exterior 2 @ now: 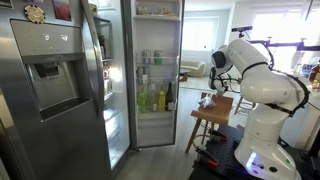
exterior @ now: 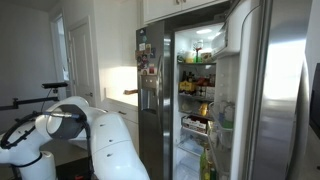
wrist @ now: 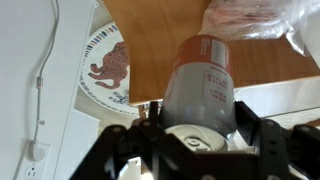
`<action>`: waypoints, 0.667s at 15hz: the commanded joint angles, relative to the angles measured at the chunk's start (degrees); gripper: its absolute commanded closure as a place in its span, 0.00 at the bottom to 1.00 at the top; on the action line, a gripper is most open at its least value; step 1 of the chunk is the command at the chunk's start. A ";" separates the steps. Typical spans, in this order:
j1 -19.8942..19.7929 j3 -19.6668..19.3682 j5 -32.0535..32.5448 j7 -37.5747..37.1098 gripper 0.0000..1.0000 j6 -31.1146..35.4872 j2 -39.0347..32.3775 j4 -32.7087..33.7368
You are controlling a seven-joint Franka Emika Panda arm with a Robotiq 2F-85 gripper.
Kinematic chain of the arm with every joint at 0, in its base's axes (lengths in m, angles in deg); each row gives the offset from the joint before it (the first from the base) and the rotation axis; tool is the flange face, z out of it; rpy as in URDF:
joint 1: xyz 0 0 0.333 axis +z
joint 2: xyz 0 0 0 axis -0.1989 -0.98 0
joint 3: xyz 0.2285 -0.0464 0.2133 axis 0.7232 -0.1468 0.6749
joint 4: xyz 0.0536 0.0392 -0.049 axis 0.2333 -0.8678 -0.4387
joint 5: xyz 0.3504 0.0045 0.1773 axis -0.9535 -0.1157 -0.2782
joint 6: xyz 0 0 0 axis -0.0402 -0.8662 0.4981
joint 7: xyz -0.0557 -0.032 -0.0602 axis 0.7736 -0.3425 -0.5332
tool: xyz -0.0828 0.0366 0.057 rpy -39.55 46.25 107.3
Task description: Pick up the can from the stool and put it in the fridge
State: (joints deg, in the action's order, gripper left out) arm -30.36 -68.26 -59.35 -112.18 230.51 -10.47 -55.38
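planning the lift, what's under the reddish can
Brown wooden stool top lies under the reddish cylindrical can; the can hides its own base, so contact cannot be seen.

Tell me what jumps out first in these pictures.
The open fridge glows at the left of an exterior view, its lit shelves full of bottles. Beside it the bulky white robot arm leans over a wooden stool. In the wrist view the reddish can is held above the stool by the fingers of the gripper.
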 commanded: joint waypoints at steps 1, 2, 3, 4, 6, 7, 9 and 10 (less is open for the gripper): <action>5.87 -2.96 -4.38 5.41 0.51 4.98 8.46 -13.69; 7.96 -4.45 -5.64 6.29 0.51 5.47 9.66 -16.31; 9.57 -5.35 -6.93 7.34 0.51 6.41 10.88 -18.98; 6.40 -3.82 -8.87 7.49 0.51 3.91 4.44 -10.19; 7.31 -4.05 -10.75 8.58 0.26 3.92 4.81 -11.49; 7.42 -3.98 -10.96 8.66 0.26 3.92 4.51 -11.40; 7.29 -3.96 -11.02 8.64 0.26 3.91 3.76 -11.00; 7.01 -3.96 -11.02 8.64 0.26 3.92 3.49 -10.83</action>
State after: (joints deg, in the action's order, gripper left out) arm -24.02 -71.84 -66.75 -106.46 234.64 -6.52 -66.46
